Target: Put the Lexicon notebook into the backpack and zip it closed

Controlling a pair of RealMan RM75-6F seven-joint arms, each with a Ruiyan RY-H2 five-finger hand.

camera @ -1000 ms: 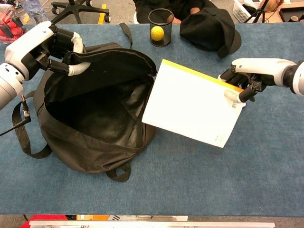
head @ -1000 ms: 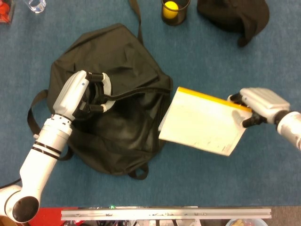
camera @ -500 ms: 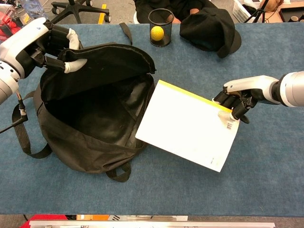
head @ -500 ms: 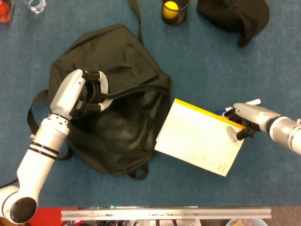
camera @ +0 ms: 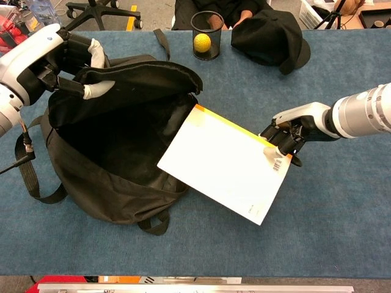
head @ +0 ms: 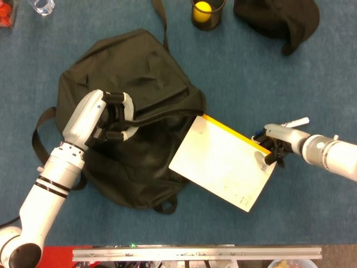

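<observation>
Two hands: we see both of them, each one busy with a thing of the task.
Left hand (camera: pixel 64 61): at the upper left of the chest view, we see its fingers closed on the upper edge of the backpack mouth, which it holds lifted above the rest of the bag.
Right hand (camera: pixel 286 135): at the right of centre, it pinches the right corner of the notebook, near the yellow strip.
Backpack (camera: pixel 107 183): black, it lies on the blue desk (camera: pixel 342 232) in the left half of the frame, and its mouth stands wide open toward the right, so we look into a dark inside.
Notebook (camera: pixel 223 163): white cover with a yellow strip along its upper edge, tilted, in the centre of the frame. Its left corner is over the rim of the backpack mouth; the bigger part is outside, over the desk. In the head view the notebook (head: pixel 223 163) sits at the centre right, and its upper left corner goes under the raised edge of the backpack (head: pixel 134 61).
Mesh cup (camera: pixel 206 35): black, at the upper centre, with a yellow ball (camera: pixel 201 41) inside.
Black cloth (camera: pixel 269 38): at the upper right of centre, beside the cup.
Pen (head: pixel 295 121): white, on the desk just above the right hand (head: pixel 273 146) in the head view.
</observation>
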